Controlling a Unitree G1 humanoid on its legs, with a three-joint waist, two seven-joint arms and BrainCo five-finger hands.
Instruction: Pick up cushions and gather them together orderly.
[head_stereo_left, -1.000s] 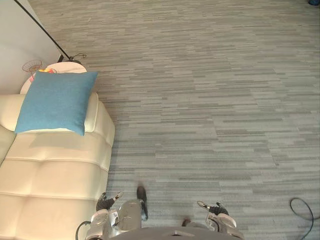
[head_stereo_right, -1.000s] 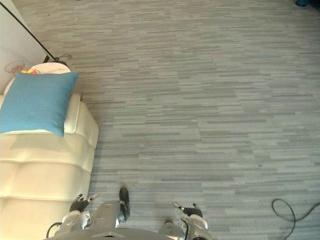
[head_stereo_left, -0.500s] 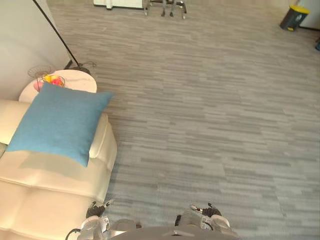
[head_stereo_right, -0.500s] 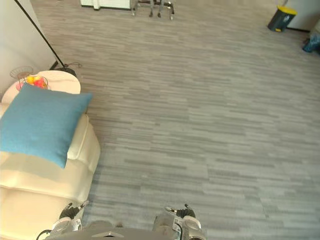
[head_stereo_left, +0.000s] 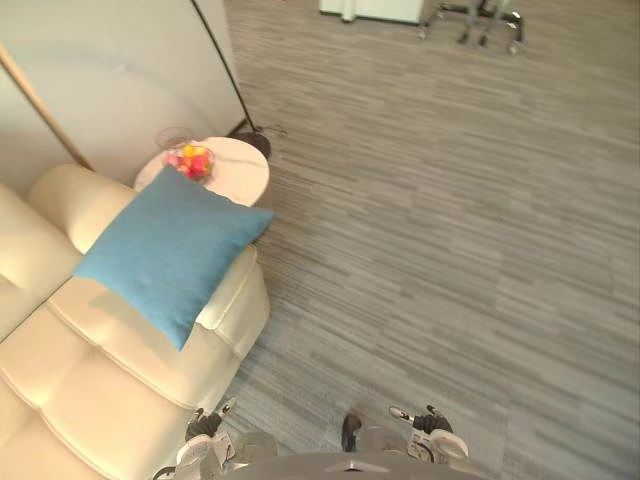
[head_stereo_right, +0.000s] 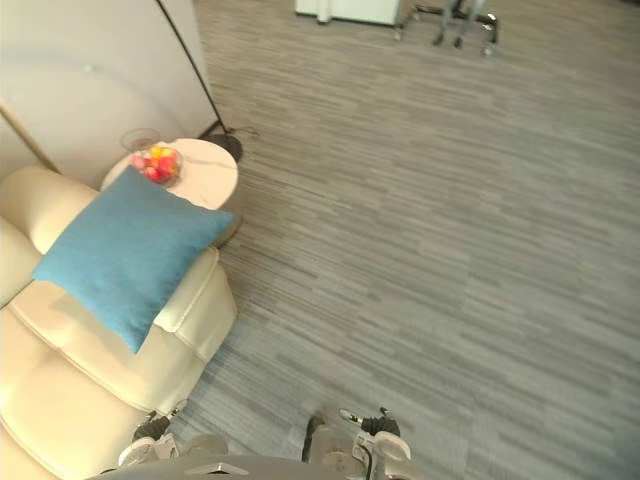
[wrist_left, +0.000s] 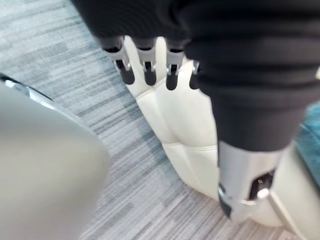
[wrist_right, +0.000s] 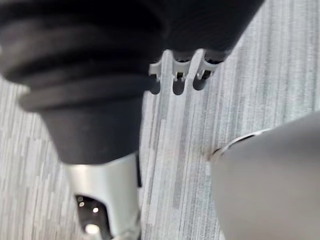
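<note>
1 blue cushion (head_stereo_left: 170, 250) in sight, lying on the arm of a cream sofa (head_stereo_left: 90, 390) at the robot's left. It sits cornerwise: 1 corner points back toward the robot over the seat, and the opposite corner points at a small round tabletop (head_stereo_left: 240, 175) just beyond the sofa arm. Cannot tell whether that far corner touches the tabletop. A bowl of fruit (head_stereo_left: 189, 160) stands on the tabletop's near edge, close behind the cushion. Left hand (head_stereo_left: 207, 426) hangs low by the sofa's front corner, fingers (wrist_left: 146, 65) straight and loose, holding nothing; the wrist view shows cream upholstery just past them. Right hand (head_stereo_left: 428, 422) hangs low on the other side over the grey floor (head_stereo_left: 450, 250), fingers (wrist_right: 179, 80) likewise slack and empty. Key relation: the cushion lies ahead and to the left of both hands, well apart from each, and the left hand is clearly the nearer, on the sofa's side. The right hand would have to cross the body to reach it. Judgement: task barely begun, nothing gathered yet. The next move looks like a turn or step toward the sofa arm, then a left-hand reach to the near corner, taking care not to push the cushion back into the fruit bowl.
</note>
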